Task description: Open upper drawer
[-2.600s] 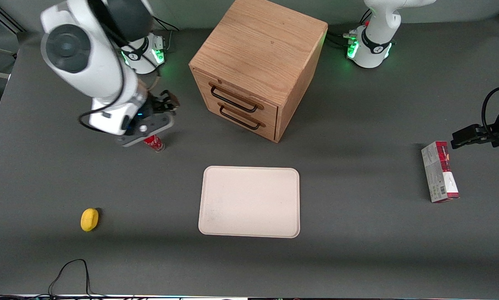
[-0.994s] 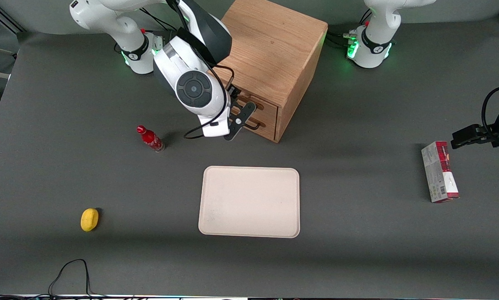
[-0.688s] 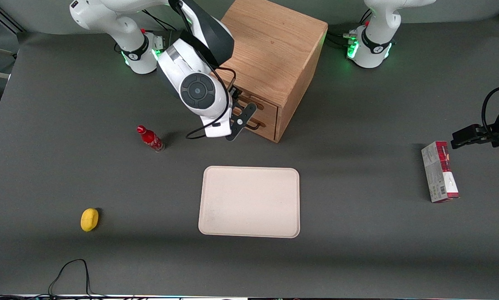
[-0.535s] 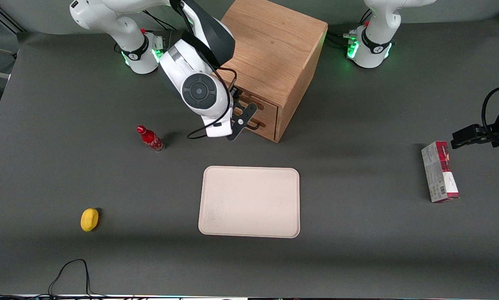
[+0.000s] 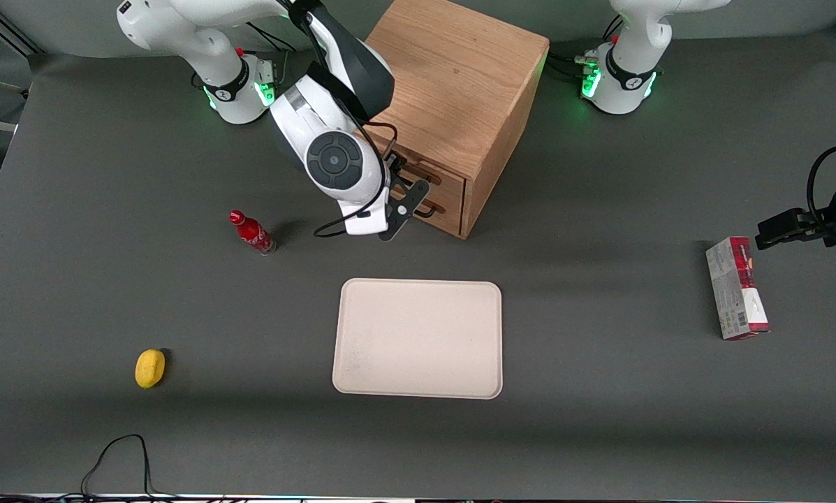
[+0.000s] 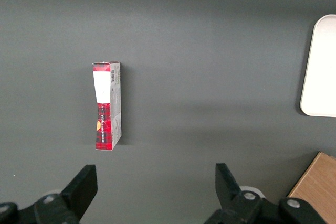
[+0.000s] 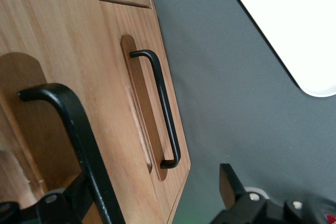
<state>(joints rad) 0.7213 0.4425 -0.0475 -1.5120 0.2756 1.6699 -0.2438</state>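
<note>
The light oak cabinet [image 5: 452,77] stands with both drawers shut. The upper drawer [image 5: 451,180] is mostly hidden by my arm in the front view; only one end of its black wire handle [image 5: 428,179] shows. My right gripper [image 5: 397,178] is right in front of that drawer. In the right wrist view the gripper [image 7: 152,198] is open, and the upper drawer's handle [image 7: 68,124] runs between the fingers, close to one fingertip [image 7: 79,192]. The upper drawer front [image 7: 63,40] fills the left part of that view, with the lower drawer's handle [image 7: 167,114] beside it.
A cream tray [image 5: 418,338] lies nearer the front camera than the cabinet. A red bottle [image 5: 251,232] stands beside my arm. A yellow lemon [image 5: 149,367] lies toward the working arm's end, and a red and grey box [image 5: 736,288] toward the parked arm's end.
My arm swung from above the red bottle to the cabinet's front, then edged in on the upper handle. The drawer has not moved.
</note>
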